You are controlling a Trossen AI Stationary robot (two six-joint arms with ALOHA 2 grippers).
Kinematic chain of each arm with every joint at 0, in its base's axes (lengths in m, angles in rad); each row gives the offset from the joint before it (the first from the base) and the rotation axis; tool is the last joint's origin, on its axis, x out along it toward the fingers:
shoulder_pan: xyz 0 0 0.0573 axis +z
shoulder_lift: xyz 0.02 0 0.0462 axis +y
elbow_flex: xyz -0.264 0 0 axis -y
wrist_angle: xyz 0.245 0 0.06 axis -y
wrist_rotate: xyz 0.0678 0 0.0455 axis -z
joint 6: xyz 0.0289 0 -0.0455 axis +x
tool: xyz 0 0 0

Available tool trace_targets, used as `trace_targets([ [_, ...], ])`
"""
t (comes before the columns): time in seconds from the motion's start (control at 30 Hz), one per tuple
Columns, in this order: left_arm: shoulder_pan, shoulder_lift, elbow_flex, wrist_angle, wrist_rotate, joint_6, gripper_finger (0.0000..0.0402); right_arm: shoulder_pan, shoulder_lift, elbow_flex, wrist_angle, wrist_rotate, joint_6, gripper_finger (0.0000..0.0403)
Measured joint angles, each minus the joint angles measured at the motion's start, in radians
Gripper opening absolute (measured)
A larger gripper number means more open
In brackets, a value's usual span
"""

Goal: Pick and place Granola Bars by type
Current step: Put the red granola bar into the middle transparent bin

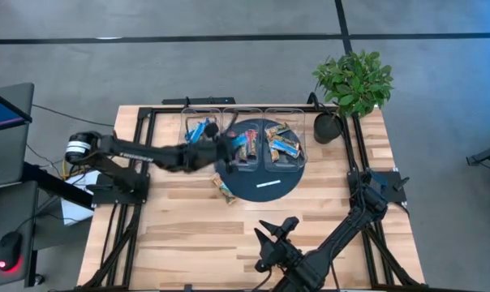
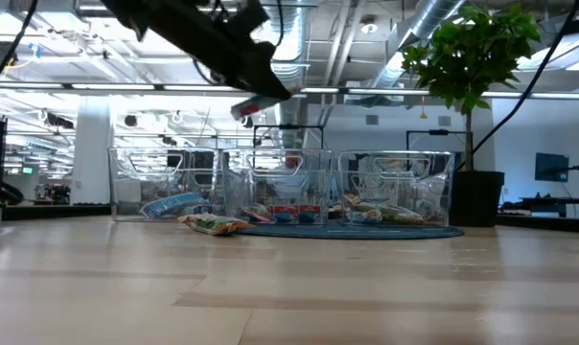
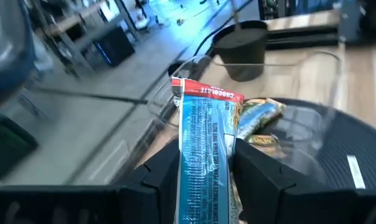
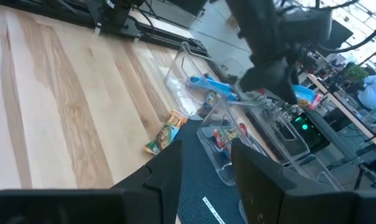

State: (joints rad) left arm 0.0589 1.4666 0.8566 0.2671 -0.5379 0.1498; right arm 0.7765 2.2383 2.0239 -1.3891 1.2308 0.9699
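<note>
Left gripper (image 3: 206, 180) jaws pinch a light-blue bar (image 3: 203, 155) above the bins (image 1: 243, 139); release best centred over the matching bin. Right gripper (image 1: 276, 231) waits, jaws spread.

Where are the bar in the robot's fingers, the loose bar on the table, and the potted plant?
held bar (image 3: 203, 158), left wrist view, middle of wrapper.
loose bar (image 1: 223, 190), high view, its middle.
potted plant (image 1: 354, 79), high view, leaves.

A potted plant (image 1: 352, 85) stands at the wooden table's (image 1: 188, 235) far corner beside a dark round mat (image 1: 265, 191).
</note>
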Motion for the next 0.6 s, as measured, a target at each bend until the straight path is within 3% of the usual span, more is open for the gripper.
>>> trace_targets([
  [0.17, 0.144, 0.016, 0.000, 0.020, 0.163, -0.107, 0.0128, -0.007, 0.008, 0.000, -0.001, -0.002, -0.001, 0.0131],
  [0.33, 0.205, 0.081, -0.001, 0.085, 0.265, -0.157, 0.0128, -0.016, 0.008, 0.000, 0.003, -0.003, 0.000, 0.0131],
  [0.6, 0.216, 0.195, -0.001, 0.200, 0.298, -0.154, 0.0141, -0.027, 0.008, 0.000, 0.006, -0.004, 0.000, 0.0131],
])
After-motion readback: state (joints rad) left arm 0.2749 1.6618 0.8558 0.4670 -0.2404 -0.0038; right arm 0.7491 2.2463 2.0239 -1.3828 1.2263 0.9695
